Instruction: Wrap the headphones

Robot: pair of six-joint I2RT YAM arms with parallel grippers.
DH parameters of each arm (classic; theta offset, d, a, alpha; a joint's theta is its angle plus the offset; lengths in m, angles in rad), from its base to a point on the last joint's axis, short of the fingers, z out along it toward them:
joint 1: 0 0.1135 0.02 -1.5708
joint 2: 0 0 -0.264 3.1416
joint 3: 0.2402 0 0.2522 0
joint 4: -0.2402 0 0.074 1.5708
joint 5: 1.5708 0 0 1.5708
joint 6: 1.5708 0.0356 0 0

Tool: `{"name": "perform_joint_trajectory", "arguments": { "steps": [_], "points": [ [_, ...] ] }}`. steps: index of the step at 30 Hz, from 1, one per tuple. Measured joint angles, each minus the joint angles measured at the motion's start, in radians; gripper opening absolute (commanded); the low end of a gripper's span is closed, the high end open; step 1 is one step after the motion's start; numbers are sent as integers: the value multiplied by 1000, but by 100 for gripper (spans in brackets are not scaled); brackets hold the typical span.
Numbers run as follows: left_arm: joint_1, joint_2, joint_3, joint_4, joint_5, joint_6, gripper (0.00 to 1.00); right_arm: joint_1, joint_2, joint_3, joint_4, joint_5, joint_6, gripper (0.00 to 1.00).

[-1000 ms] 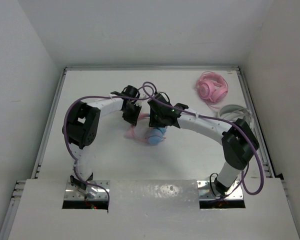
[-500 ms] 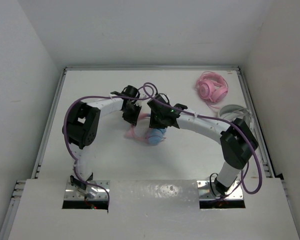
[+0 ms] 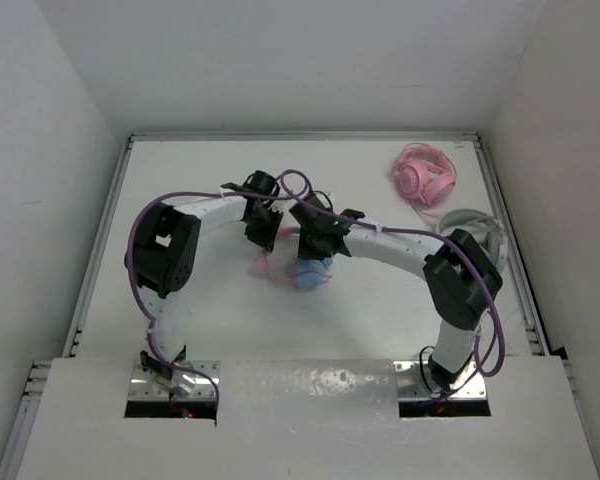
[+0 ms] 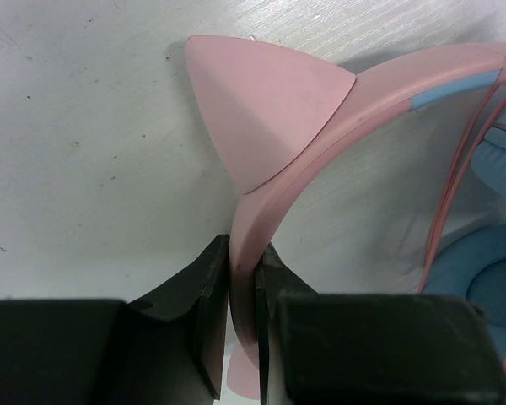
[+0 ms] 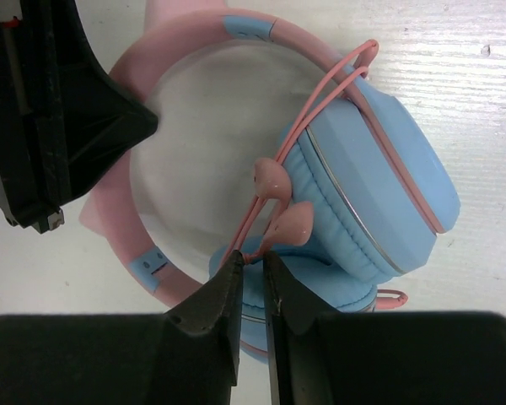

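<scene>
The headphones (image 3: 310,272) lie mid-table: light blue ear cups (image 5: 379,186), pink headband (image 4: 320,152) with a cat ear (image 4: 261,110), thin pink cable (image 5: 320,93) looped over the cups. My left gripper (image 3: 263,235) is shut on the headband, which shows clamped between the jaws in the left wrist view (image 4: 243,278). My right gripper (image 3: 315,248) is shut on the pink cable just below its plug ends (image 5: 288,224), seen between the jaws in the right wrist view (image 5: 255,266). The left gripper's body shows at the left of the right wrist view.
All-pink headphones (image 3: 425,175) lie at the far right. White-grey headphones (image 3: 470,225) sit just below them, partly behind my right arm. The raised table rim (image 3: 300,137) runs along the far edge and both sides.
My right arm's elbow has swung left and its wrist has shifted slightly left over the cups. The left arm and headphones have hardly moved.
</scene>
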Motion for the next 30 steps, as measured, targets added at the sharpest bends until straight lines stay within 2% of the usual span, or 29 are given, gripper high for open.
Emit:
{"name": "perform_joint_trajectory", "arguments": {
  "steps": [2, 4, 9, 20, 24, 30],
  "points": [
    [0, 0, 0, 0, 1, 0, 0, 0, 0, 0, 1, 0, 0, 9],
    [0, 0, 0, 0, 1, 0, 0, 0, 0, 0, 3, 1, -4, 0],
    [0, 0, 0, 5, 1, -3, 0, 1, 1, 0, 4, 44, -39, 0],
    [7, 0, 2, 11, -13, -4, 0, 10, 8, 74, 2, 212, -332, 0],
    [7, 0, 2, 10, -16, -3, 0, 14, 11, 93, 33, 202, -415, 0],
    [8, 0, 2, 6, -21, -3, 0, 13, 79, 177, 26, 177, -454, 0]
  ]
}}
